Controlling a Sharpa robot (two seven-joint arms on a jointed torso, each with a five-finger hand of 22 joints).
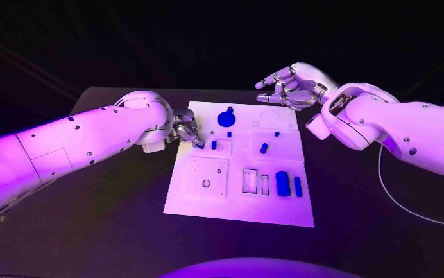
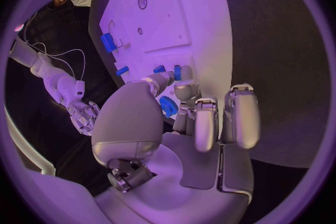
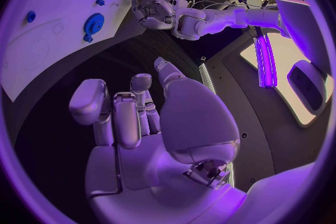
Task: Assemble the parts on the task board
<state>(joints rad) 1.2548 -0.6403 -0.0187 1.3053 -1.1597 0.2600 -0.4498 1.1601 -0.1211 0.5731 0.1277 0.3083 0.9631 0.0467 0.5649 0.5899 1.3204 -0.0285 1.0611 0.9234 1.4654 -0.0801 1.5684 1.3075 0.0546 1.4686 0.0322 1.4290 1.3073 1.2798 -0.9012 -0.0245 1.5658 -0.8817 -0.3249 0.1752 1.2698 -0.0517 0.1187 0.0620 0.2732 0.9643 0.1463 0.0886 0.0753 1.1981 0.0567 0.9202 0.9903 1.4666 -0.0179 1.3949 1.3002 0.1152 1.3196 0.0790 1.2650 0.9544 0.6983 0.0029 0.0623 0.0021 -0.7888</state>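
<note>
Fingers (image 1: 190,131) on small blue part (image 1: 200,144)

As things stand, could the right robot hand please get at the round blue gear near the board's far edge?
Probably yes. The right robot hand hovers open past the far edge of the white task board, holding nothing, and the round blue gear lies uncovered. The left robot hand works at a small blue peg off to the side.
</note>
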